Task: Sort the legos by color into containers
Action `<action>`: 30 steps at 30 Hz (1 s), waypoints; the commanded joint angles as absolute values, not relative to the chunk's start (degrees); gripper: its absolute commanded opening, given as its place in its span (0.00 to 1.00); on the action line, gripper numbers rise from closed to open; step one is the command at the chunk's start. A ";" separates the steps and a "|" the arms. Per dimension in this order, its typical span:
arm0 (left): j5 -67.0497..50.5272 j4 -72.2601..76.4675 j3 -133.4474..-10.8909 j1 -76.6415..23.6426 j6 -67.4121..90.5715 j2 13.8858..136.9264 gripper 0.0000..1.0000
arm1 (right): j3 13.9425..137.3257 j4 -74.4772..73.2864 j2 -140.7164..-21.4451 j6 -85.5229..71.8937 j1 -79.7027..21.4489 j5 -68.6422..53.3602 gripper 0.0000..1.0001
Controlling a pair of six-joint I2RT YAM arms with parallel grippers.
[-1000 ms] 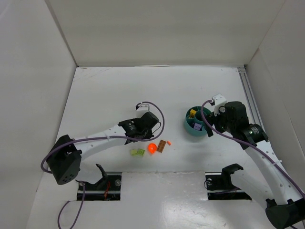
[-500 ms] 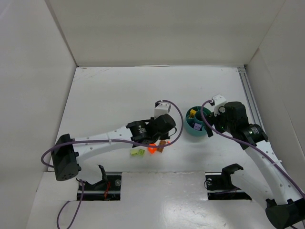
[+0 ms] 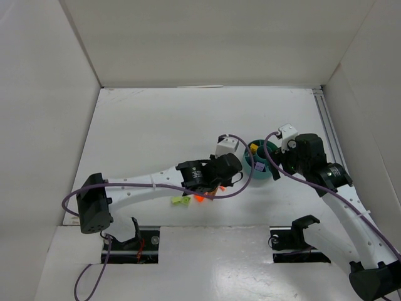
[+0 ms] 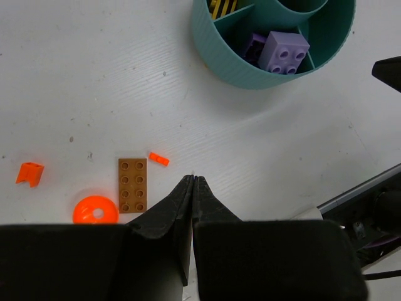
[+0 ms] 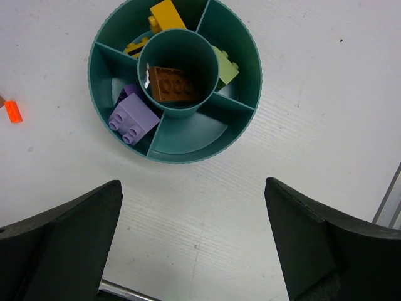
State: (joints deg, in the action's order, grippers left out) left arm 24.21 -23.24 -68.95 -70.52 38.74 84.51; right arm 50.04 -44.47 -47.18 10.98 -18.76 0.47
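left gripper (image 4: 193,183) closed, empty-looking | right gripper (image 5: 193,188) wide open above teal divided plastic bowl (image 5: 188,135) | flat brown studded plastic brick (image 4: 132,184) loose toward near edge: likely light, rigid, slick; pinch its long sides

I am driving a robotics lab test cell here, not a home or a shop. The white surface (image 3: 156,119) is boxed in on three sides by plain white panels (image 3: 207,44) that meet at bare seams. A metal rail (image 3: 328,128) runs along its right edge. The left arm (image 3: 138,188) and right arm (image 3: 341,207) are mounted at the near edge beside black clamps (image 3: 135,233), with purple cables (image 3: 144,183) strung along them. The props are toy bricks (image 4: 132,184) and a divided teal bowl (image 4: 219,56).
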 commanded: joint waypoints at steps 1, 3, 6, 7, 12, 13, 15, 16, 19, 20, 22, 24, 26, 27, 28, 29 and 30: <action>24.26 -20.48 -71.98 -71.19 36.04 84.02 0.00 | 50.27 -42.45 -46.76 11.07 -18.46 0.53 1.00; 23.64 -19.34 -71.98 -71.19 35.25 84.02 0.00 | 50.27 -42.45 -46.23 11.07 -18.46 1.14 1.00; 23.03 -18.81 -74.00 -71.72 33.49 85.25 0.00 | 50.27 -42.45 -46.23 10.55 -18.46 1.67 1.00; 23.03 -18.29 -74.00 -72.24 32.96 85.25 0.00 | 50.27 -42.97 -45.71 10.02 -18.46 2.28 1.00; 20.84 -17.14 -77.16 -72.25 30.42 87.53 0.00 | 50.27 -42.98 -45.18 8.97 -18.46 4.56 1.00; 20.05 -15.92 -77.95 -72.25 29.19 88.06 0.00 | 50.88 -43.59 -45.18 7.66 -18.46 6.31 1.00; 19.52 -15.91 -79.09 -72.25 28.31 88.07 0.00 | 50.89 -44.30 -45.18 6.60 -18.46 8.25 1.00; 19.51 -15.91 -79.10 -72.25 27.78 88.85 0.00 | 51.50 -45.17 -44.57 5.72 -18.46 9.48 1.00; 18.46 -15.29 -81.64 -72.77 26.02 91.57 0.00 | 51.50 -46.49 -43.42 2.82 -18.46 14.40 1.00; 17.76 -15.29 -82.26 -72.77 26.02 92.28 0.00 | 51.50 -47.02 -43.42 2.29 -18.46 15.37 1.00; 17.06 -15.29 -84.54 -72.77 24.53 94.91 0.00 | 51.50 -47.02 -42.80 1.49 -17.93 17.22 1.00; 16.53 -15.29 -86.39 -72.77 24.52 96.84 0.00 | 51.50 -47.63 -42.28 0.88 -17.93 18.79 1.00; 16.52 -15.99 -89.81 -72.77 23.64 99.65 0.00 | 52.11 -48.95 -41.23 -1.31 -17.93 20.56 1.00; 16.52 -16.00 -90.61 -73.30 22.60 100.45 0.00 | 52.12 -48.96 -41.22 -2.10 -17.93 21.44 1.00; 16.52 -16.00 -91.31 -73.30 22.59 101.33 0.00 | 52.12 -50.35 -40.44 -2.89 -17.93 23.62 1.00; 16.52 -16.00 -93.06 -73.30 21.80 102.12 0.00 | 52.12 -50.88 -39.91 -4.64 -17.93 24.77 1.00; 16.52 -16.00 -93.95 -73.30 21.80 103.78 0.00 | 52.64 -51.41 -38.86 -5.44 -17.93 25.83 1.00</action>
State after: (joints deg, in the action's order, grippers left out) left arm 16.88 -16.97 -89.67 -72.77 24.23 102.76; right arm 50.06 -49.19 -41.15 -0.73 -18.33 19.77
